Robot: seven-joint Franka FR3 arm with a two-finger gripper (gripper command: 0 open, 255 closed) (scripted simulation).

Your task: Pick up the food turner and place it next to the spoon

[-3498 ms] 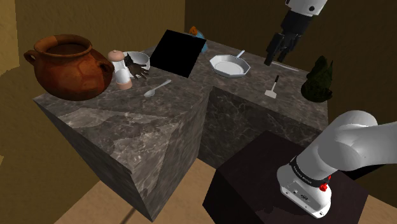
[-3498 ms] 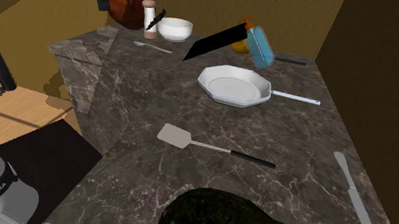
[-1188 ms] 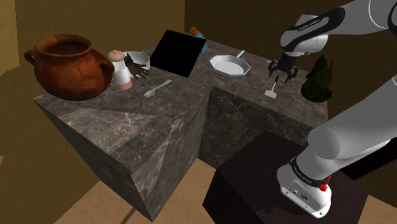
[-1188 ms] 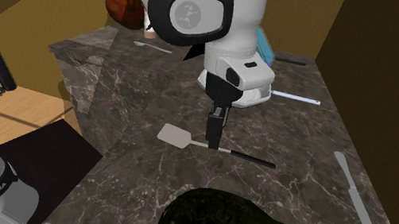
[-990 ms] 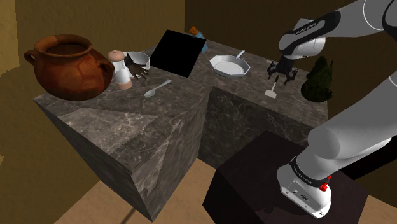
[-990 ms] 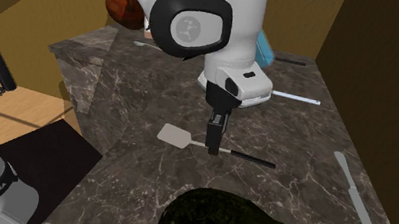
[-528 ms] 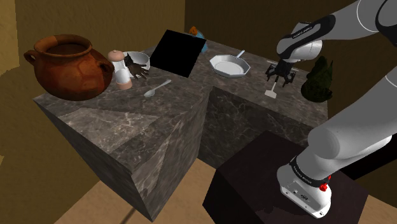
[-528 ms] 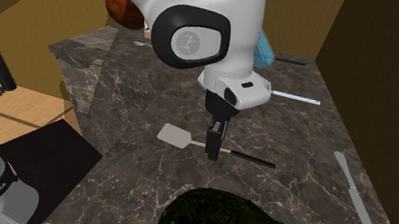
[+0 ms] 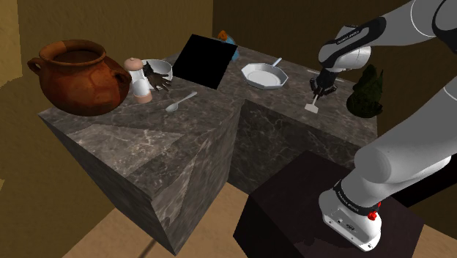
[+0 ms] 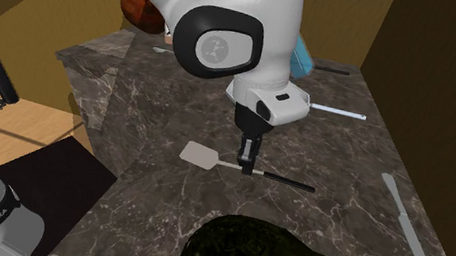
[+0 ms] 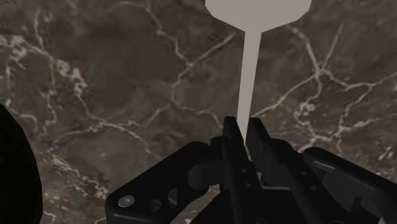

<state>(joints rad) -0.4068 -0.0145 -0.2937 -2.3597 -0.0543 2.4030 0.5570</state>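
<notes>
The food turner lies flat on the dark marble counter, its pale square blade [image 10: 199, 155] joined by a thin shaft to a black handle [image 10: 288, 182]. My gripper [image 10: 247, 166] stands upright over it, shut on the shaft just behind the blade. In the wrist view the two fingers [image 11: 232, 139] pinch the pale shaft [image 11: 249, 76], and the blade [image 11: 257, 9] lies ahead of them. In the shoulder view the gripper [image 9: 317, 89] sits right above the blade [image 9: 313, 108]. The spoon [image 9: 181, 102] lies far off toward the shoulder view's left, on the nearer counter block.
A brown clay pot [image 9: 77, 73], a shaker [image 9: 139, 79] and a white bowl [image 9: 160, 69] stand near the spoon. A black panel [image 9: 203, 61] leans mid-counter beside a white pan [image 9: 264, 75]. A knife [image 10: 407, 226] and a dark green plant [image 9: 366, 91] lie past the turner.
The arm came down over the turner, and in the last half second the open fingers closed on its shaft. The turner has not moved.
</notes>
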